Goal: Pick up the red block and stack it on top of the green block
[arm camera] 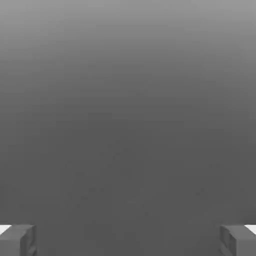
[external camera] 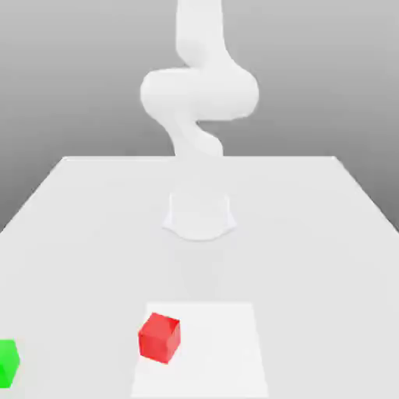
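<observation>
The exterior view shows the red block (external camera: pixel 160 338) resting turned on the white patch (external camera: pixel 206 351), at that patch's edge toward the exterior view's left. The green block (external camera: pixel 8 363) sits on the table (external camera: pixel 86 265), well apart, cut off by the exterior view's left border. The hand view shows the jaws of the gripper (arm camera: pixel 128 241) spread wide, nothing between them, against a grey background. The white arm (external camera: pixel 199 93) is cropped above; its pale base blends into the table.
</observation>
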You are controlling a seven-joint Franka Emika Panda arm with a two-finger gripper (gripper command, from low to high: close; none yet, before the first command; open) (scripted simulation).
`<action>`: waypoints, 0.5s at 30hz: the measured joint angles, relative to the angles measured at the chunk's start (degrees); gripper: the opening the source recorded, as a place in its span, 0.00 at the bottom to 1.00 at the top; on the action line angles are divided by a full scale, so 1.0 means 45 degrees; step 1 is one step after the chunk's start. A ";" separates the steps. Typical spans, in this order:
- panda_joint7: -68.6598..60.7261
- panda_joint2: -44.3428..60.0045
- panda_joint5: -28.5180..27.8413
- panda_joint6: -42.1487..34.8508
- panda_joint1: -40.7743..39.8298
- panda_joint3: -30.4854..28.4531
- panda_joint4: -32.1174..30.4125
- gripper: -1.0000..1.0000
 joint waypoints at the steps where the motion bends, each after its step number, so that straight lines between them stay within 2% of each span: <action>1: 0.0139 0.0504 -0.0011 0.0262 -0.0099 0.0012 -0.0216 0.50; 15: 0.1942 0.7008 -0.0180 0.3630 -0.1101 -0.0141 -0.3003 0.50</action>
